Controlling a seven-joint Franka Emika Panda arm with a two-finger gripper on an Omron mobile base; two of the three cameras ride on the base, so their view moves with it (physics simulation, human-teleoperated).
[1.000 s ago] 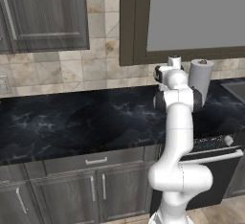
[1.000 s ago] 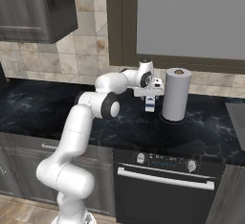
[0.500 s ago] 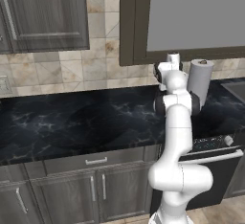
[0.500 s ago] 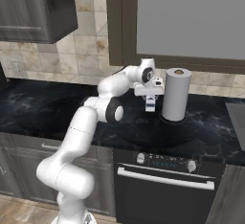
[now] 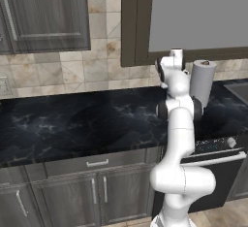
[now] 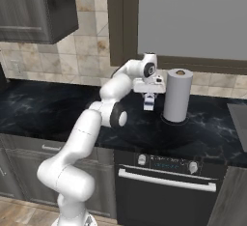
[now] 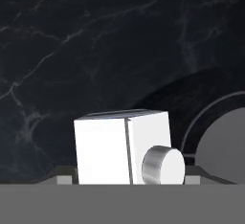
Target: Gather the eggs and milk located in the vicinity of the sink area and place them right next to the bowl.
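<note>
The milk (image 6: 149, 102) is a small white carton held just above the black counter (image 6: 58, 109), just left of a paper-towel roll. My gripper (image 6: 149, 99) holds it from above, and its jaws are shut on the carton's sides. In the hand view the milk (image 7: 122, 146) sits between the two fingertips, its white gable top and round grey cap facing the camera. A grey edge of the sink (image 6: 240, 119) shows at the far right. The eggs and the bowl are out of view.
A tall white paper-towel roll (image 6: 177, 94) stands on a round base right beside the carton; it shows behind the arm as the roll (image 5: 201, 81). An oven (image 6: 169, 186) with knobs sits under the counter. Wall cabinets and a window frame hang above.
The jaws have closed in from wide open onto the milk carton. The hand has risen a little beside the paper-towel roll.
</note>
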